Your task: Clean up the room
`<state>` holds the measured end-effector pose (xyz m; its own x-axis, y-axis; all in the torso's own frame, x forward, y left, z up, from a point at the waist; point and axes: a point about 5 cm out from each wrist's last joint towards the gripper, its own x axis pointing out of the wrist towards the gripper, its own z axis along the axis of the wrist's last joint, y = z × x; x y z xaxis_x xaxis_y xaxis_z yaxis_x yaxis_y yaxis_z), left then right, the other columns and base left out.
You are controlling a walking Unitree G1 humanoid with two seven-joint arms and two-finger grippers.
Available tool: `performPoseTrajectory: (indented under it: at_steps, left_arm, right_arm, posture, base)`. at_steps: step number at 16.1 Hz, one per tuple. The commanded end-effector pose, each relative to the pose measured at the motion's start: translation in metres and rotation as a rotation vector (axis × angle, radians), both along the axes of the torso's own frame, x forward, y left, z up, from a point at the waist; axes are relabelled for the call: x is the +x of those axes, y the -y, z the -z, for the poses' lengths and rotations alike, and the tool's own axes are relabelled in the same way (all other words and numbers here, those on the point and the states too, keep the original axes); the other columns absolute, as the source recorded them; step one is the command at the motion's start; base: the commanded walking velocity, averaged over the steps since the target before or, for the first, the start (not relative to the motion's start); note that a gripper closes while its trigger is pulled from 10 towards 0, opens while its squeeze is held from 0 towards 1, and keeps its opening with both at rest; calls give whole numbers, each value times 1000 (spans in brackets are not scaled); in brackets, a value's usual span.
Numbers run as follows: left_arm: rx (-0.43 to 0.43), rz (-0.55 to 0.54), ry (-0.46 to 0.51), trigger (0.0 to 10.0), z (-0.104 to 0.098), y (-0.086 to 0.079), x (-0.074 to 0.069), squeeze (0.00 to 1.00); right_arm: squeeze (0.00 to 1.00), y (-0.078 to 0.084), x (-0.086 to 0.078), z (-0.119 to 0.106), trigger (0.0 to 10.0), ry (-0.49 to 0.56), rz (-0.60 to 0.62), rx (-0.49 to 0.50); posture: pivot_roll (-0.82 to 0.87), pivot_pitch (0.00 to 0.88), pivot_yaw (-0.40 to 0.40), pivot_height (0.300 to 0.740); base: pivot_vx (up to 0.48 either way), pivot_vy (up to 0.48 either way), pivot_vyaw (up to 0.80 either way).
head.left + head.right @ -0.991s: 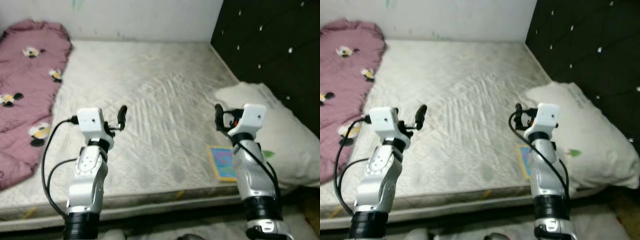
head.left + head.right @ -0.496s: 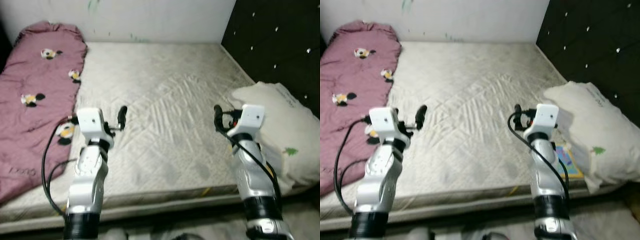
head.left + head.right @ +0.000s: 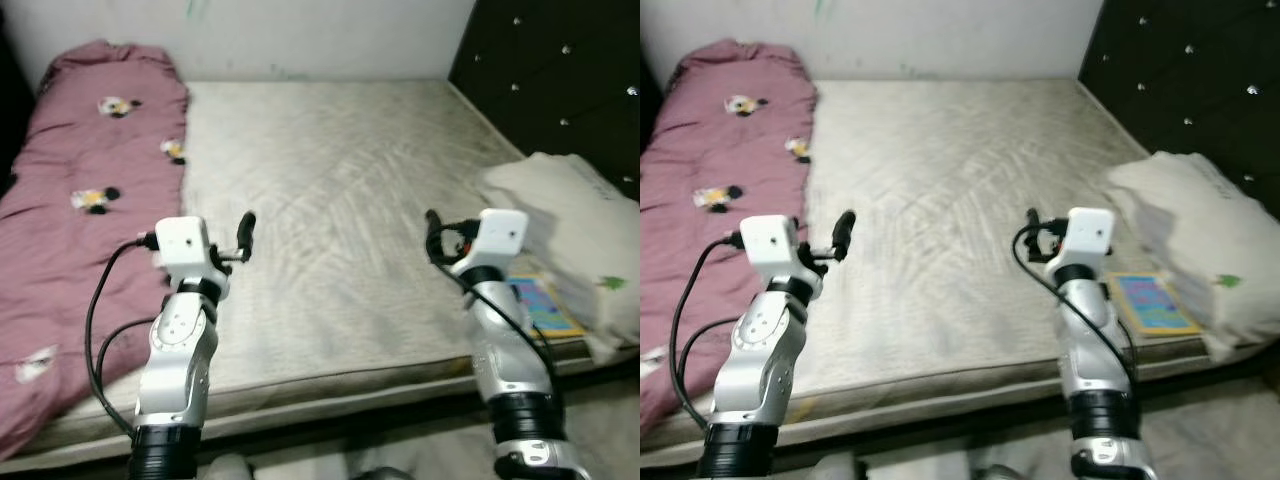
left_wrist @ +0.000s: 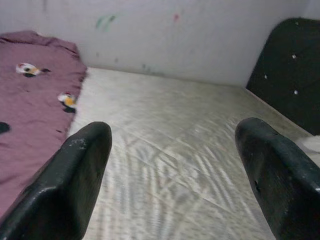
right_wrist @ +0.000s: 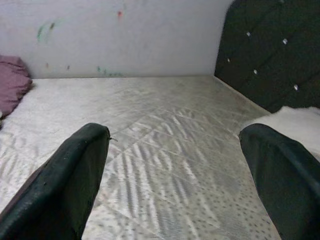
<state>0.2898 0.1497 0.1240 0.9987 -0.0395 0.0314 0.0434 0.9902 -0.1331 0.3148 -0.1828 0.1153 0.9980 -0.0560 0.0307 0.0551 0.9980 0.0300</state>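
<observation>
One pink blanket (image 3: pixel 80 210) lies left of the left pincer (image 4: pixel 172 165), whose fingers stand apart over the bare mattress (image 3: pixel 340 190). The right pincer (image 5: pixel 180 175) is likewise spread wide; right of it lie one book (image 3: pixel 1150 303) and one pillow (image 3: pixel 1200 240).

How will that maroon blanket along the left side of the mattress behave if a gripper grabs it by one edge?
The maroon blanket looks soft and puffy, so it will probably sag and trail rather than lift whole. It runs nearly the length of the mattress, so it is likely bulky and may drag. The open left gripper would likely pinch only a fold.
</observation>
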Motion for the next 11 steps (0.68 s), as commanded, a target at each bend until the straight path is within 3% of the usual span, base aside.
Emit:
performPoseTrajectory:
  at_steps: [1, 11]
  left_arm:
    - [3, -20, -6, 10000, 0, -5, -1, 0]
    - [4, -25, -13, 10000, 2, -5, -2, 0]
  right_arm:
    - [0, -8, 2, -5, 10000, 22, -27, 3]
    - [0, -7, 3, -5, 10000, 18, -20, 8]
  posture:
    - [45, 0, -75, 740]
    - [44, 0, -76, 740]
  base:
    - [0, 480, 0]
    - [0, 480, 0]
